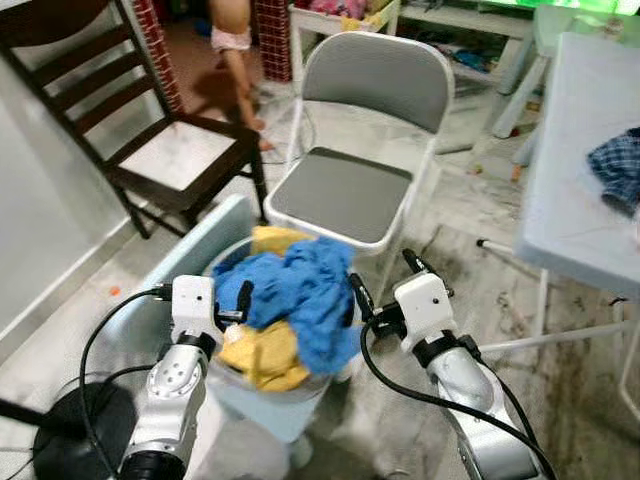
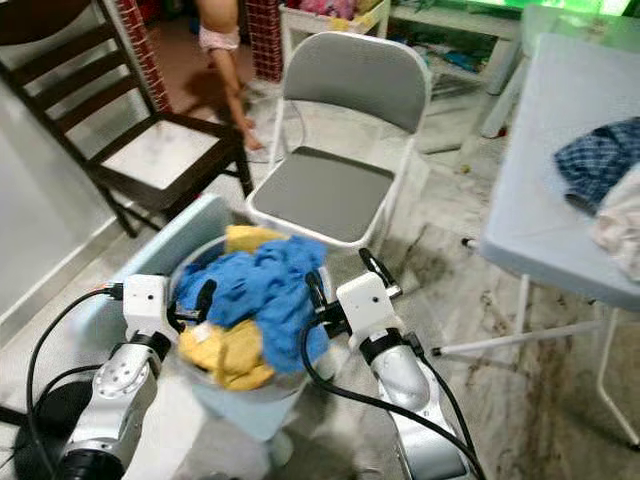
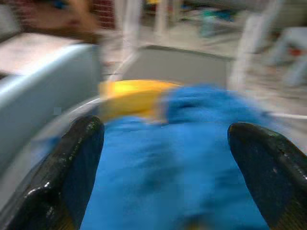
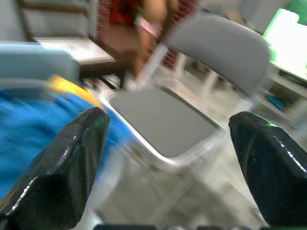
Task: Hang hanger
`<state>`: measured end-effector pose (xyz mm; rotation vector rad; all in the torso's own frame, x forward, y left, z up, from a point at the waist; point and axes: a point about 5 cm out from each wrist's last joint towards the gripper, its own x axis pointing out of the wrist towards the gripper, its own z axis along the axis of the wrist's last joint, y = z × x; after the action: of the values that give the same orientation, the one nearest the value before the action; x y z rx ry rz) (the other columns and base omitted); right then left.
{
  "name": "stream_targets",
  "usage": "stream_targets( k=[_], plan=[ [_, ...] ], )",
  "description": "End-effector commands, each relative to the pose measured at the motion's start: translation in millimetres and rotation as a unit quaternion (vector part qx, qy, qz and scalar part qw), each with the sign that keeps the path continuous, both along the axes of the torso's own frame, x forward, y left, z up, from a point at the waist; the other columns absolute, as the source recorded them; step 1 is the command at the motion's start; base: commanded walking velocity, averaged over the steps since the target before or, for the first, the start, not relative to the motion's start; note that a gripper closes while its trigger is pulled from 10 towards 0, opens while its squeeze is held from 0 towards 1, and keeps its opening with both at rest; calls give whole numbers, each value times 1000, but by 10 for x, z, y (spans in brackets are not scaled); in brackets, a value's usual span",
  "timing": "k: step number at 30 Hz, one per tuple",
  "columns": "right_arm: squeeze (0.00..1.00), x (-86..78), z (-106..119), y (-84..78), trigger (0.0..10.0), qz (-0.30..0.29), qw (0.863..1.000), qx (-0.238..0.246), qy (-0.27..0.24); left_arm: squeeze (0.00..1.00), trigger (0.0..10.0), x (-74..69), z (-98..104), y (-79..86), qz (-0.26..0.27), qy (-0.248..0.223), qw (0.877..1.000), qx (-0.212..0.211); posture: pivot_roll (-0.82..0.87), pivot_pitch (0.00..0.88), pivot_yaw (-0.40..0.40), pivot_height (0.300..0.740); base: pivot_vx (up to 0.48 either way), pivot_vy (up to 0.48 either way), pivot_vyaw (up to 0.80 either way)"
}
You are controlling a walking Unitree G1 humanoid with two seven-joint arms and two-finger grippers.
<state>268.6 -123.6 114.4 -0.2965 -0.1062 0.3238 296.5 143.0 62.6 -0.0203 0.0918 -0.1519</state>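
Both pincers are spread. The left pincer (image 3: 165, 167) hovers over crumpled blue cloth (image 1: 300, 290) and yellow cloth (image 1: 262, 358) heaped in a round pale bin (image 1: 265, 405). The right pincer (image 1: 385, 285) flanks that bin; ahead stands a grey padded folding chair (image 1: 345, 190). I cannot tell where the hanger is.

1. The laundry bin (image 1: 262, 400) stands right before me, heaped with clothes (image 1: 300, 290).
2. My left gripper (image 1: 229, 302) hangs at the bin's left rim, my right gripper (image 1: 385, 285) just off its right side.
3. Behind the bin stands the folding chair (image 1: 350, 190).
4. Left of the bin, farther back, stands the wooden chair (image 1: 150, 140).
5. Right of the bin stands the table (image 1: 570, 220), with a cloth (image 1: 615, 165) on it.
6. Far behind the bin stands a person (image 1: 235, 50).
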Motion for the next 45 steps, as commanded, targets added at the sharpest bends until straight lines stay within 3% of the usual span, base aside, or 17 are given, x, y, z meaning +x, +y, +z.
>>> stream_targets(
  k=[1,10,14,22,31,32,33,34,41,45],
  plan=[
    [0,-8,31,59,10000,3,1000,9,-7,0,10000,-4,11,144,15,0,1000,11,92,184,3,740,0,0,0],
    [0,-15,15,69,10000,2,1000,11,-4,0,10000,-7,5,182,30,1,999,23,96,190,5,740,0,0,0],
    [0,-20,3,75,10000,2,1000,11,-2,0,10000,4,-22,257,64,10,997,39,96,191,6,740,0,0,0],
    [0,-23,3,77,10000,4,1000,11,0,0,10000,30,-34,289,57,19,997,40,94,197,9,740,0,0,0],
    [0,-67,-4,99,10000,11,1000,12,8,0,10000,256,-90,389,38,72,996,21,81,230,-8,740,0,0,0],
    [0,-70,-4,100,10000,12,1000,12,8,0,9529,280,-85,393,39,75,996,17,81,230,-8,740,0,0,0],
    [0,-73,-3,101,10000,13,1000,11,9,0,3255,305,-91,390,37,83,996,14,76,234,-11,740,0,0,0],
    [0,-75,-3,101,10000,14,1000,10,9,0,0,314,-105,380,31,90,995,16,74,234,-12,740,0,0,0],
    [0,-70,11,64,10000,12,1000,6,10,0,0,318,-210,301,1,129,992,11,60,231,-6,740,0,0,0],
    [0,-136,-37,152,10000,85,995,25,56,0,0,257,-308,272,-16,144,989,15,57,230,3,740,0,0,0]
  ],
)
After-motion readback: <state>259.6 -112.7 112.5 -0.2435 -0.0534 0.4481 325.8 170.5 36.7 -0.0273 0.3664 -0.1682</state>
